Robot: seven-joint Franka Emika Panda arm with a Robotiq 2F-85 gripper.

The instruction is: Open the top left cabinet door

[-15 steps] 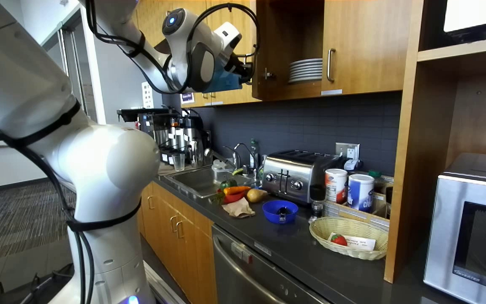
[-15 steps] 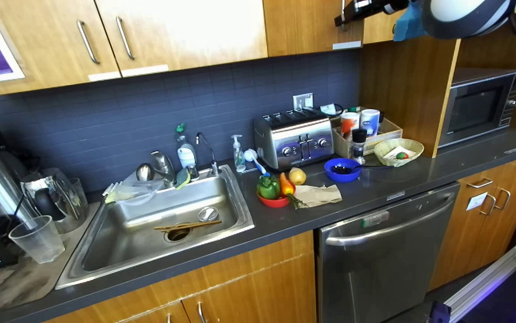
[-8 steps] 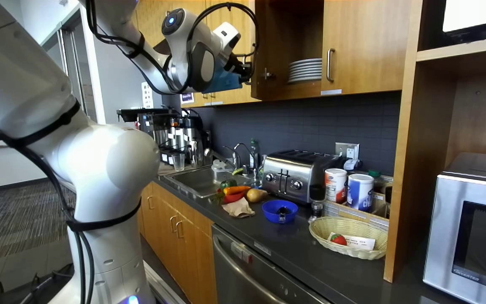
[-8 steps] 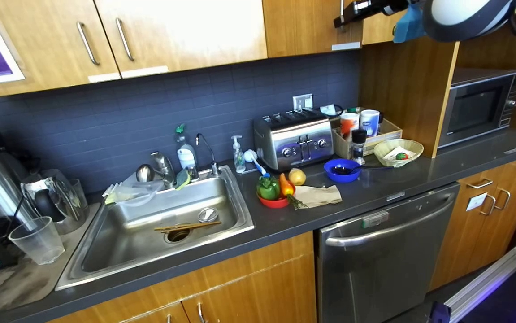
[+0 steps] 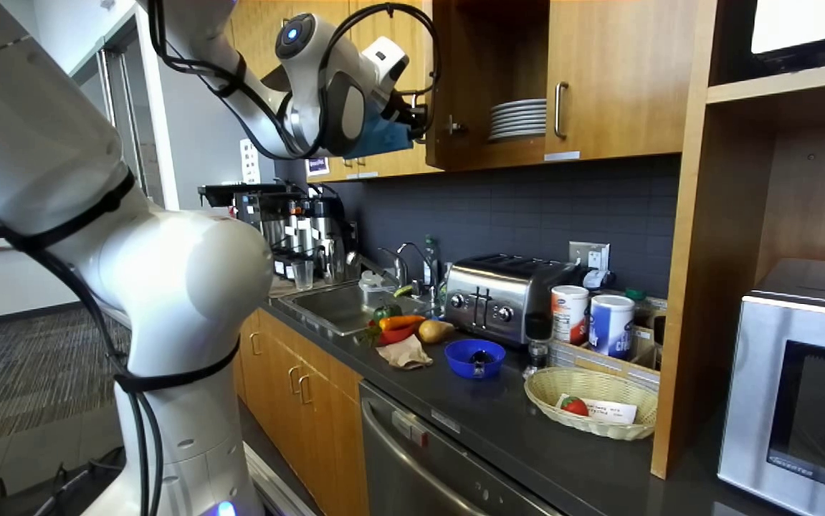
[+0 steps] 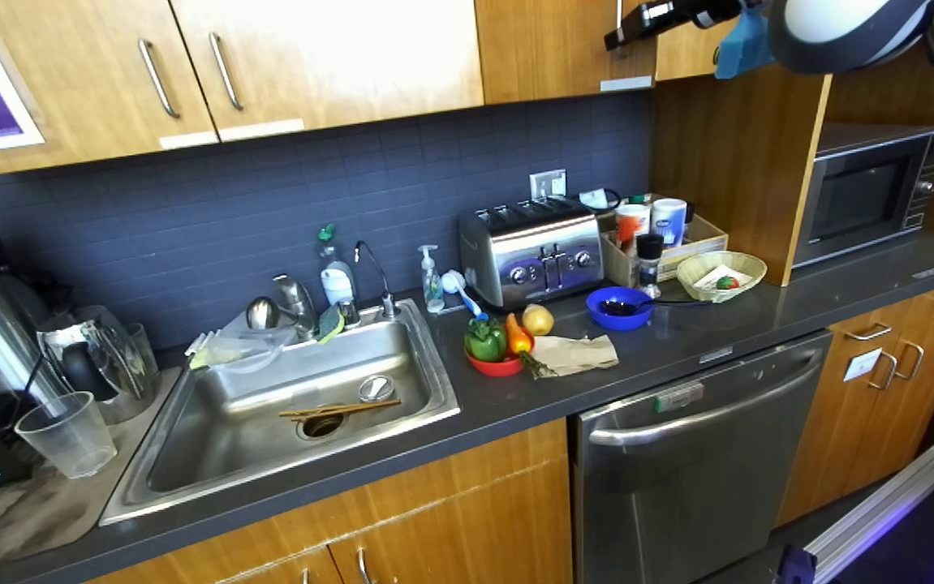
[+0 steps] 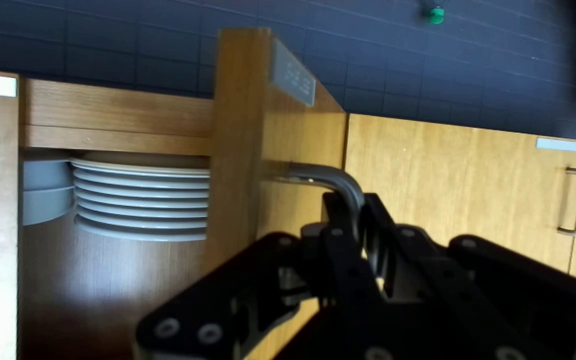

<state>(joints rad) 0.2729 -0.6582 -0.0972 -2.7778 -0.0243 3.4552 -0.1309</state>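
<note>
The top left cabinet door [image 7: 298, 135] stands swung outward. In the wrist view its brown edge faces me, with the cabinet's inside beside it. An exterior view shows the door's dark inner face [image 5: 448, 82], and in another exterior view its outer front [image 6: 548, 53] is seen. The slim silver bar handle [image 7: 325, 175] bends out from the door and runs between my black fingers [image 7: 336, 212]. My gripper [image 7: 355, 202] is shut on this bar near its bent end. Further along, the fingers hide much of the bar.
Inside the cabinet is a stack of plates [image 5: 518, 120]. A neighbouring closed door [image 5: 620, 79] carries its handle along its left edge. Below are the toaster [image 6: 531, 251], blue bowl [image 6: 621, 316], wicker basket [image 6: 746, 284] and sink [image 6: 434, 357]. A microwave [image 5: 799, 387] sits at the side.
</note>
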